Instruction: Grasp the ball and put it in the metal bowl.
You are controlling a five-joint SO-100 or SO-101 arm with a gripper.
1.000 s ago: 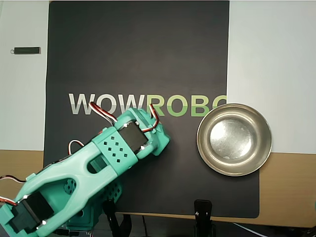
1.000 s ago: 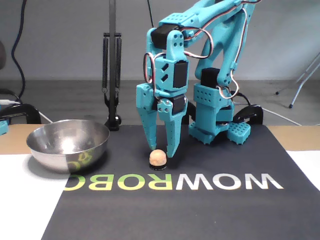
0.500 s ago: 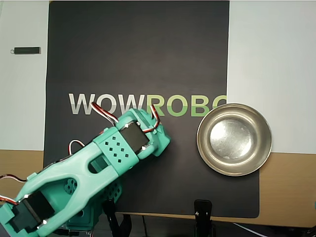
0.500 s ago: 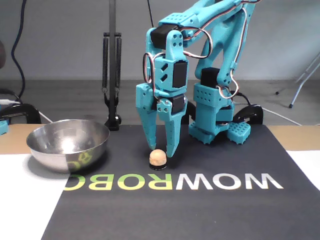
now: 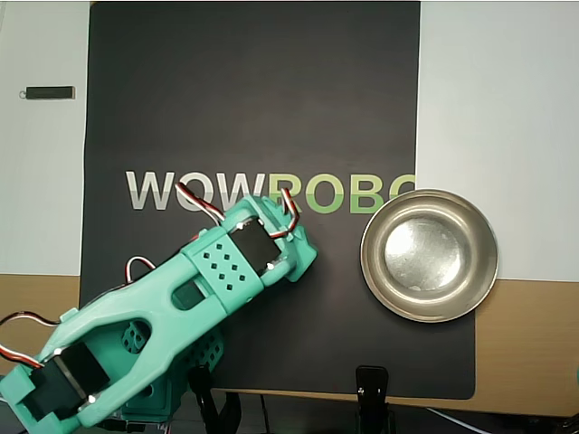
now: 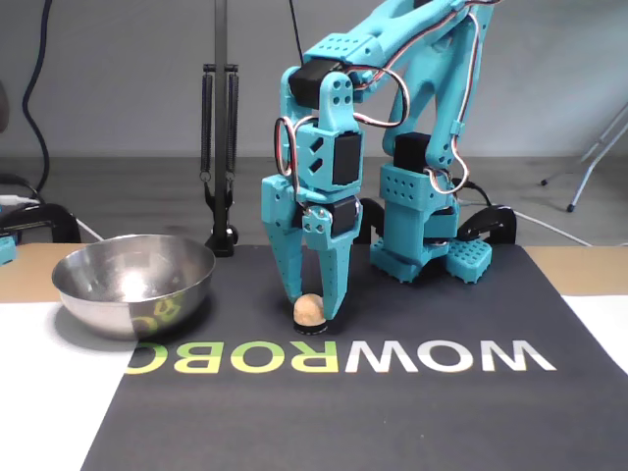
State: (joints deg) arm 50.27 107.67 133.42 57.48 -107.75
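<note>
In the fixed view the small tan ball (image 6: pixel 308 311) rests on the black mat just above the "WOWROBO" lettering. My teal gripper (image 6: pixel 313 306) points straight down over it, with one finger on each side of the ball open wider than the ball, not yet closed on it. The shiny metal bowl (image 6: pixel 132 294) stands empty to the left in that view, its rim about half a bowl-width from the ball. In the overhead view the bowl (image 5: pixel 429 193) is at the right edge of the mat, and the arm's wrist (image 5: pixel 258 244) hides both the ball and the fingers.
The black mat (image 5: pixel 253 90) lies on a white and tan table. A small dark stick (image 5: pixel 50 92) lies at the far left. Black clamps (image 5: pixel 371 391) sit at the mat's near edge. The arm's base (image 6: pixel 422 240) and a stand with springs (image 6: pixel 221 147) are behind the gripper.
</note>
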